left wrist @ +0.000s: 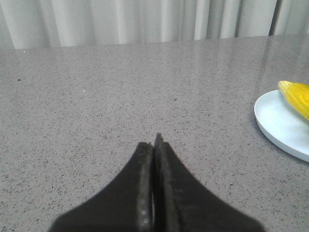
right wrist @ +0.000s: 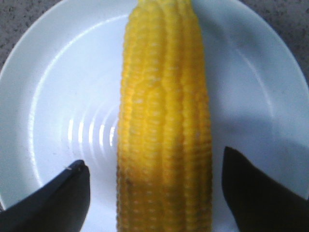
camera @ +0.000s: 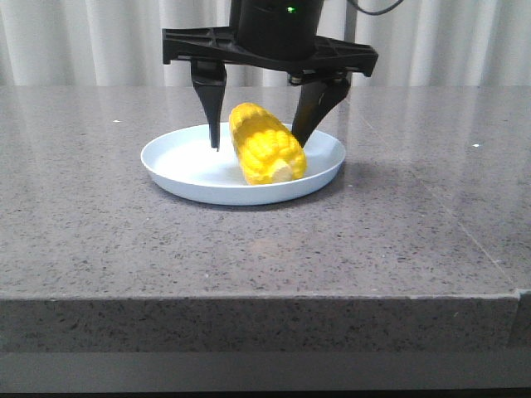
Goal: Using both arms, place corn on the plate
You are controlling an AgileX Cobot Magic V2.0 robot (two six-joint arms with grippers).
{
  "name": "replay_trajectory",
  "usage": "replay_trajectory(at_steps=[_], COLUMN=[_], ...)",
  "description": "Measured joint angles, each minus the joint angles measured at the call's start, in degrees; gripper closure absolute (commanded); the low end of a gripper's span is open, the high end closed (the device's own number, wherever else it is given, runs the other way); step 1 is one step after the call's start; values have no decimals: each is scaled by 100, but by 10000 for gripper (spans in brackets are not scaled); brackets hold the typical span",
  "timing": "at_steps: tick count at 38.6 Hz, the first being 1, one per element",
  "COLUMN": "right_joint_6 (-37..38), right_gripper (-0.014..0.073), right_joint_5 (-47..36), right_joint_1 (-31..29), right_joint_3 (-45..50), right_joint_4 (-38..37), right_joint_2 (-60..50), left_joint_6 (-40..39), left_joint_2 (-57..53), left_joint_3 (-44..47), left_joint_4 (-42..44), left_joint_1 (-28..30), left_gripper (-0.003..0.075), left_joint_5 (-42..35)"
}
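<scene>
Yellow corn [camera: 265,145] lies in the pale plate [camera: 166,162] on the grey speckled worktop [camera: 249,249], its long axis running front to back, cream stub end toward the camera. The right pincer [camera: 257,141] hangs over it, fingers spread wide either side, apparently not touching. The left pincer [left wrist: 153,145] is pressed closed, empty, over bare worktop beside the plate. White curtains [camera: 83,41] hang behind.
</scene>
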Motion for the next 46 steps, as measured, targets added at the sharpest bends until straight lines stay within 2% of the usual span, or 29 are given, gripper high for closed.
replay_trajectory(at_steps=[5, 8, 14, 19, 21, 31, 39, 46], right_joint_6=[0, -48, -338, -421, -430, -677, -1073, -1478], right_gripper=[-13, 34, 328, 598, 669, 659, 659, 659], right_joint_5=[19, 111, 542, 706, 746, 950, 1186, 1033], right_joint_1=[0, 0, 0, 0, 0, -279, -1162, -2029], right_joint_3=[-43, -309, -952, -1036, -1036, -1048, -630, 509], right_joint_4=[-12, -37, -73, -73, -73, -85, 123, 466], right_joint_2=[-271, -623, -1055, -1078, -1078, -1089, -1493, -2361], left_joint_6=[0, 0, 0, 0, 0, 0, 0, 0], left_joint_2=[0, 0, 0, 0, 0, 0, 0, 0], left_joint_3=[0, 0, 0, 0, 0, 0, 0, 0], left_joint_4=[0, 0, 0, 0, 0, 0, 0, 0], left_joint_1=[0, 0, 0, 0, 0, 0, 0, 0], left_gripper=[741, 741, 741, 741, 741, 741, 741, 741], left_joint_5=[0, 0, 0, 0, 0, 0, 0, 0])
